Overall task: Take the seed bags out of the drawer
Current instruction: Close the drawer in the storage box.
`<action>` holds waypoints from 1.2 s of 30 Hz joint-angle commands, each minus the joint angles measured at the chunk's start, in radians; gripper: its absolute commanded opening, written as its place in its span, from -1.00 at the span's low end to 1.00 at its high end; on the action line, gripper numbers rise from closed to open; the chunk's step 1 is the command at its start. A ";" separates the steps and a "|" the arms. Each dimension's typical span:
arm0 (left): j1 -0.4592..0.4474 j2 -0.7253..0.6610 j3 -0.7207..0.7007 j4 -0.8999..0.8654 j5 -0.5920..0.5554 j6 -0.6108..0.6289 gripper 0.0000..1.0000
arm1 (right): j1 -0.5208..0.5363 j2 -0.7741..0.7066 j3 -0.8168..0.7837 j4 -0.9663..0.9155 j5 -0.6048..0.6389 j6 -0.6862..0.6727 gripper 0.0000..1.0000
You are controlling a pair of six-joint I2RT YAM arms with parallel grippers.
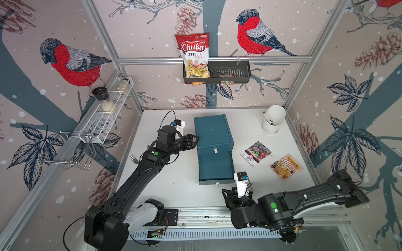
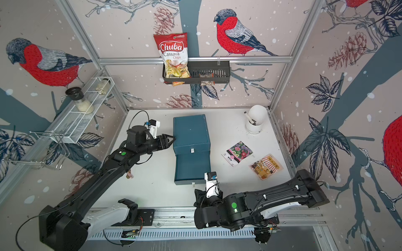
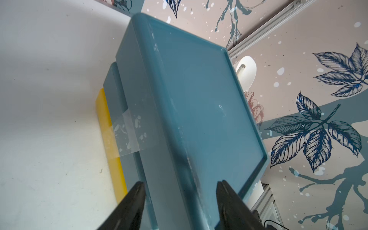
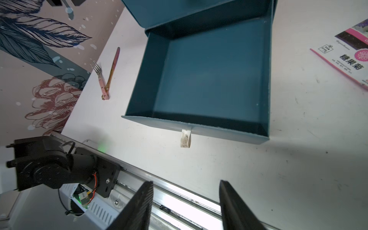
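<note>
The blue drawer box (image 1: pixel 213 130) stands mid-table with its lower drawer (image 1: pixel 215 168) pulled out toward the front. In the right wrist view the drawer (image 4: pixel 209 75) shows a bare floor. Two seed bags lie on the table to its right: a white one with pink-purple flowers (image 1: pixel 256 153) (image 2: pixel 237 153) (image 4: pixel 350 53) and an orange-yellow one with a striped awning (image 1: pixel 285 166) (image 2: pixel 265 166). My left gripper (image 1: pixel 196 139) (image 3: pixel 180 182) is open, its fingers straddling the box's upper left edge. My right gripper (image 1: pixel 228 194) (image 4: pixel 186 181) is open and holds nothing, hanging over the table's front rail before the drawer.
A fork (image 4: pixel 97 69) and a pink-handled knife (image 4: pixel 112 67) lie left of the drawer. A white cup (image 1: pixel 273 120) stands at the back right. A red Chuba bag (image 1: pixel 193 54) sits in a black wall basket, and a wire shelf (image 1: pixel 108 113) with jars hangs on the left wall. A yellow strip (image 3: pixel 111 139) lies along the box's base.
</note>
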 commanded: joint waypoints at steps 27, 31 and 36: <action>-0.075 0.054 -0.011 -0.068 -0.239 0.140 -0.16 | -0.303 0.154 -0.098 0.403 -0.208 -0.173 0.12; -0.074 0.051 -0.008 -0.091 -0.249 0.171 -0.16 | -0.335 0.156 -0.083 0.378 -0.203 -0.202 0.12; -0.075 0.050 -0.011 -0.088 -0.243 0.189 -0.17 | -0.349 0.150 -0.092 0.430 -0.179 -0.265 0.10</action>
